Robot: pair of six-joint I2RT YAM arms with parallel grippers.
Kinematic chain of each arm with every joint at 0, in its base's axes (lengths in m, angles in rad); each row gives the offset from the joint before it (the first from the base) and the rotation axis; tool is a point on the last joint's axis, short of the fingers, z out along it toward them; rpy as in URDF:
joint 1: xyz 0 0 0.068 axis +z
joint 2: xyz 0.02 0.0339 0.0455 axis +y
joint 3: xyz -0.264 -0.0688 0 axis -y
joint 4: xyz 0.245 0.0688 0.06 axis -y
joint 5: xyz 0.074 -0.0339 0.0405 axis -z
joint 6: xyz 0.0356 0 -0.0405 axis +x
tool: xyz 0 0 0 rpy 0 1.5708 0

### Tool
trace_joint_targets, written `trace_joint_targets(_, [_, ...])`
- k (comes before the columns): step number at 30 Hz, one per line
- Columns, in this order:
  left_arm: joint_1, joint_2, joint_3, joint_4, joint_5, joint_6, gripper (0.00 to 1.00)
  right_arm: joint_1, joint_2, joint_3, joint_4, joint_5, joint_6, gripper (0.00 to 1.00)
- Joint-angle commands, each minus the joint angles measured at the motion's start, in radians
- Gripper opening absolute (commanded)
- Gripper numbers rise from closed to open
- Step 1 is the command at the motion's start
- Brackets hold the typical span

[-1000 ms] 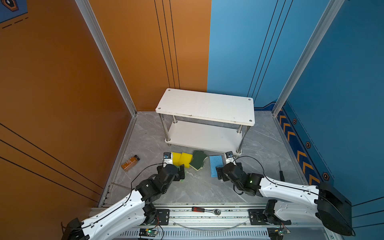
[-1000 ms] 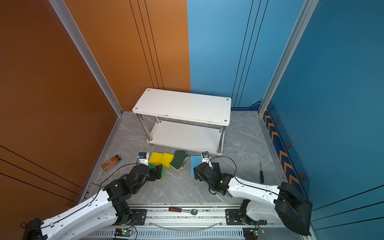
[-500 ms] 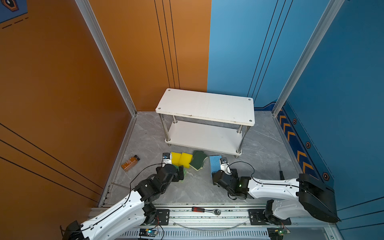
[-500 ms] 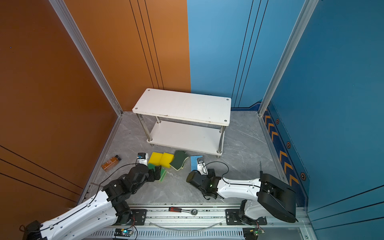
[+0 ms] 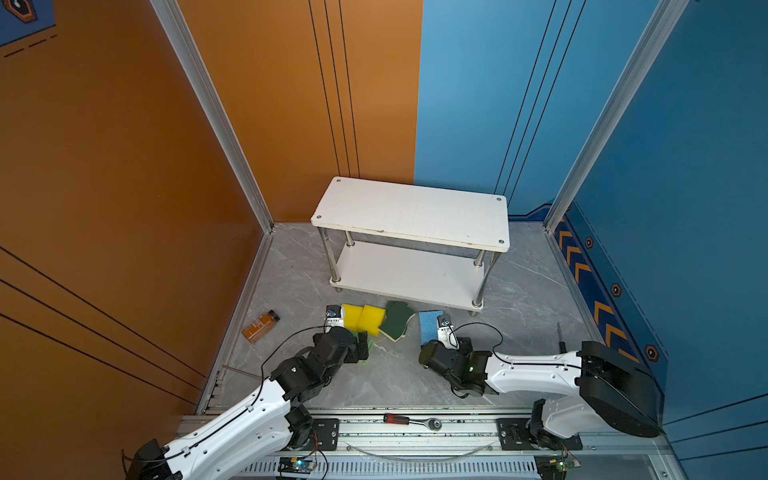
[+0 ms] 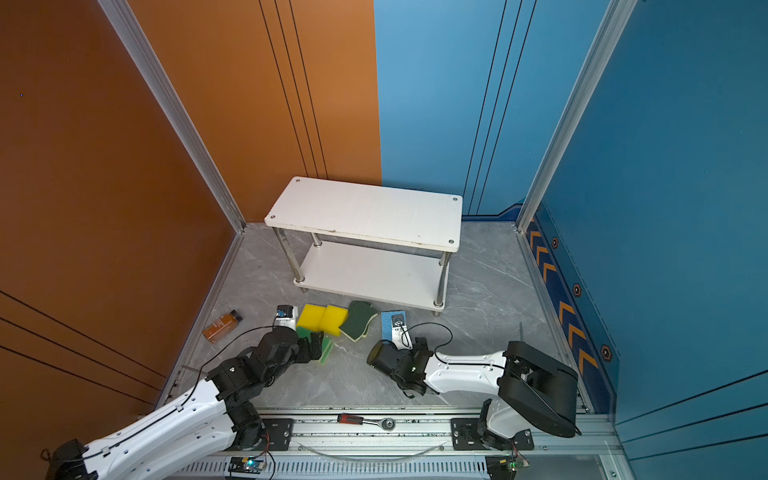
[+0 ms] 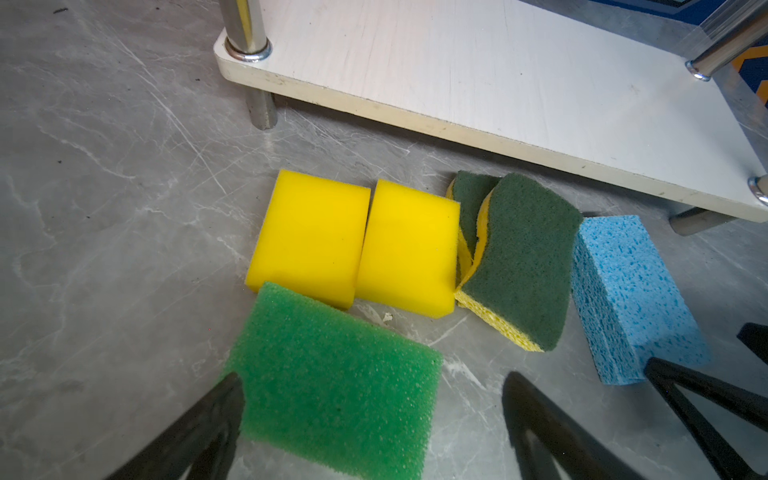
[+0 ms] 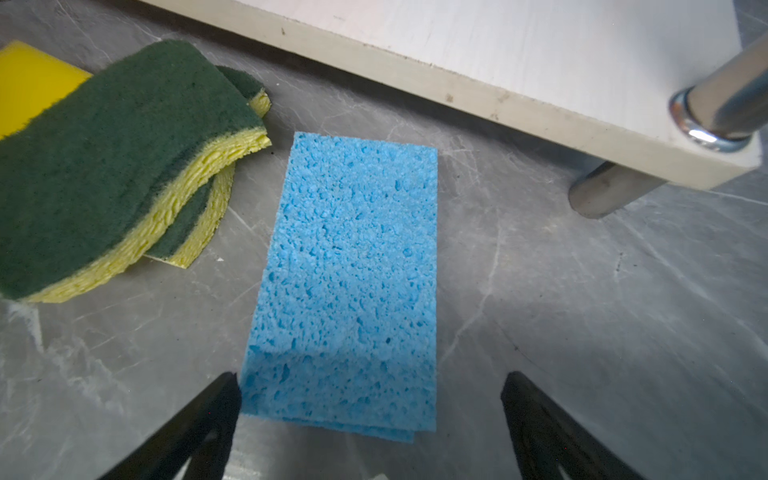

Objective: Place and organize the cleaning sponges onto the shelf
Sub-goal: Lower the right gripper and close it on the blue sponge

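Sponges (image 7: 407, 249) lie before the shelf (image 5: 409, 212). Left fingers (image 7: 208, 424) gape astride the green sponge (image 7: 336, 382); right fingers (image 8: 199, 428) gape at the blue sponge (image 8: 349, 270).

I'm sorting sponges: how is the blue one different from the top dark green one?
The blue sponge is a straight-edged rectangle; the dark green sponge has wavy edges and a yellow underside. The blue sponge lies flat; the dark green sponge rests tilted on its twin. Both lie beside the shelf, not on it.

bright, even light from above, soft shadow under the shelf (image 5: 409, 210), glare on its metal posts (image 7: 243, 25), wrist views bowed at edges, top views sharp.
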Motion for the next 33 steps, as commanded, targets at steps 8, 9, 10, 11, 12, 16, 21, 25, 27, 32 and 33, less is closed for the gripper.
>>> trace_joint_targets(8, [0.018, 0.001, -0.023, 0.005, 0.017, -0.005, 0.98, -0.001, 0.055, 0.051, 0.003, -0.028, -0.017, 0.97])
trace_joint_targets(9, [0.019, 0.001, -0.023, 0.005, 0.018, -0.008, 0.97, -0.002, 0.058, 0.052, 0.003, -0.030, -0.018, 0.96])
trace_joint_targets(10, [0.020, 0.001, -0.024, 0.005, 0.018, -0.008, 0.98, -0.005, 0.059, 0.050, 0.006, -0.034, -0.018, 0.95])
trace_joint_targets(11, [0.018, 0.001, -0.025, 0.006, 0.017, -0.009, 0.97, -0.008, 0.063, 0.047, 0.009, -0.038, -0.016, 0.95])
trace_joint_targets(12, [0.019, 0.001, -0.025, 0.008, 0.019, -0.010, 0.98, -0.011, 0.064, 0.045, 0.014, -0.043, -0.016, 0.94])
trace_joint_targets(16, [0.020, 0.004, -0.028, 0.009, 0.019, -0.012, 0.98, -0.020, 0.064, 0.022, 0.054, -0.073, -0.021, 0.93])
trace_joint_targets(21, [0.022, 0.011, -0.031, 0.014, 0.022, -0.017, 0.98, -0.037, 0.062, -0.005, 0.110, -0.117, -0.027, 0.91])
trace_joint_targets(25, [0.023, 0.018, -0.029, 0.017, 0.027, -0.017, 0.98, -0.042, 0.077, -0.003, 0.113, -0.127, -0.030, 0.89])
trace_joint_targets(27, [0.024, 0.018, -0.028, 0.017, 0.027, -0.018, 0.98, -0.043, 0.087, 0.001, 0.116, -0.130, -0.031, 0.89])
trace_joint_targets(32, [0.025, 0.019, -0.028, 0.018, 0.028, -0.017, 0.97, -0.048, 0.100, 0.008, 0.113, -0.132, -0.032, 0.85])
trace_joint_targets(33, [0.025, 0.019, -0.028, 0.018, 0.029, -0.017, 0.98, -0.048, 0.101, 0.007, 0.112, -0.131, -0.032, 0.85])
